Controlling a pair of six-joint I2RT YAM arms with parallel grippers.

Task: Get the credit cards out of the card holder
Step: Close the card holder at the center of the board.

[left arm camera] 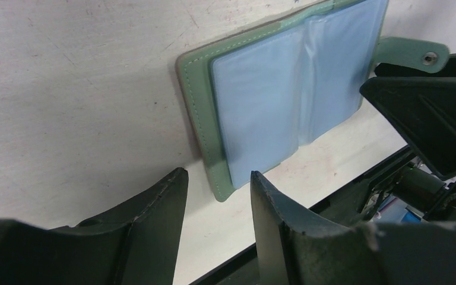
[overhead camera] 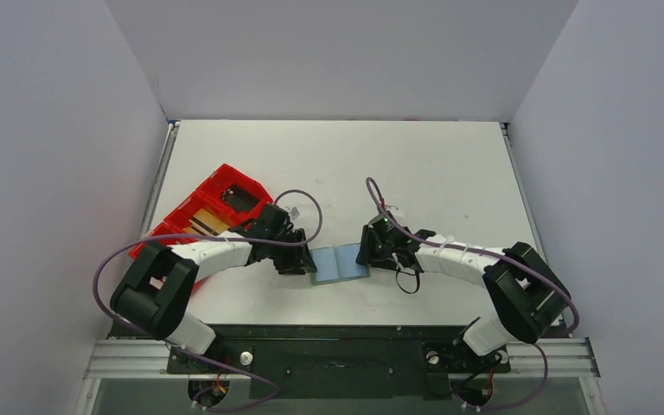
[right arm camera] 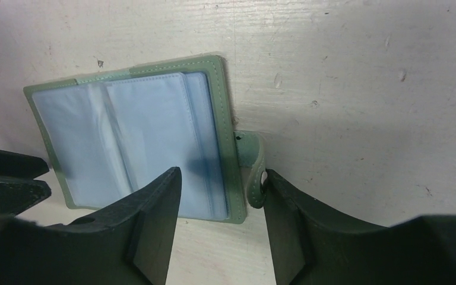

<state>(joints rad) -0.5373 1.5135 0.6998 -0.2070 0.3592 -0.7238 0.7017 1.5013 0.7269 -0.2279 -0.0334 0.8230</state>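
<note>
The grey-green card holder (overhead camera: 340, 262) lies open and flat on the table between my two grippers, its pale blue sleeves facing up. No separate card stands out in the sleeves. My left gripper (overhead camera: 298, 259) is open at its left edge. In the left wrist view (left arm camera: 217, 177) one corner of the holder (left arm camera: 219, 181) sits between the tips. My right gripper (overhead camera: 370, 251) is open at its right edge. In the right wrist view (right arm camera: 222, 174) the jaws straddle the holder's edge (right arm camera: 233, 196), and one finger (right arm camera: 285, 202) touches the side tab (right arm camera: 250, 160).
A long red tray (overhead camera: 192, 201) stands to the left, behind my left arm, with a tan-gold flat thing (overhead camera: 210, 223) in it. The table's near edge with its black rail (overhead camera: 337, 333) is just below the holder. White walls close in three sides.
</note>
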